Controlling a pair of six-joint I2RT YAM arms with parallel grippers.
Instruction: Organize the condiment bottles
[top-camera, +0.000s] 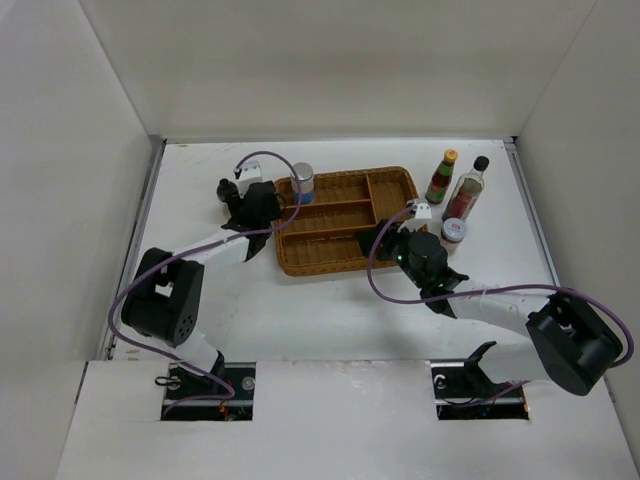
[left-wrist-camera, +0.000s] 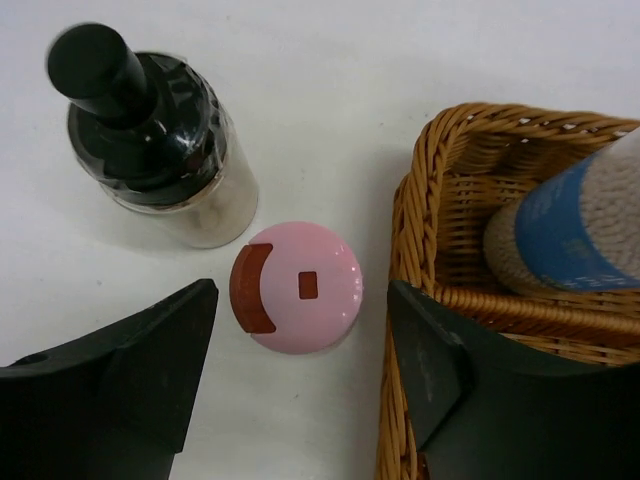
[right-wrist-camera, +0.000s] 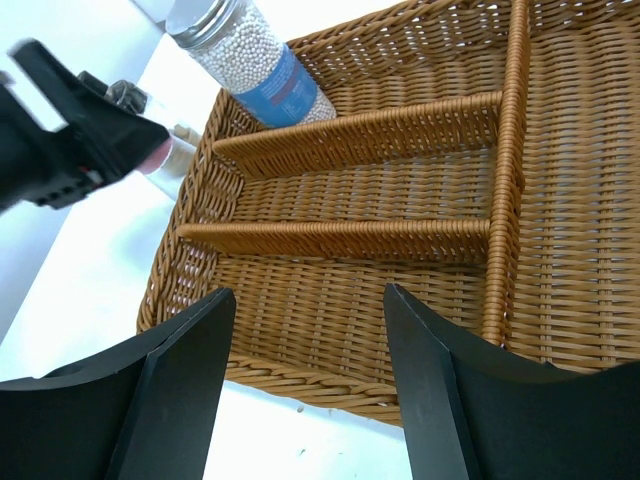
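Beside the tray (left-wrist-camera: 410, 200), left gripper (left-wrist-camera: 300, 325), spread, straddles pink-capped bottle (left-wrist-camera: 297, 285), likely to grasp it; right gripper (right-wrist-camera: 308, 300) spread, empty.

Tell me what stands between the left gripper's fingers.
The pink-capped bottle, seen from above in the left wrist view; a narrow gap shows between it and each of the left fingers.
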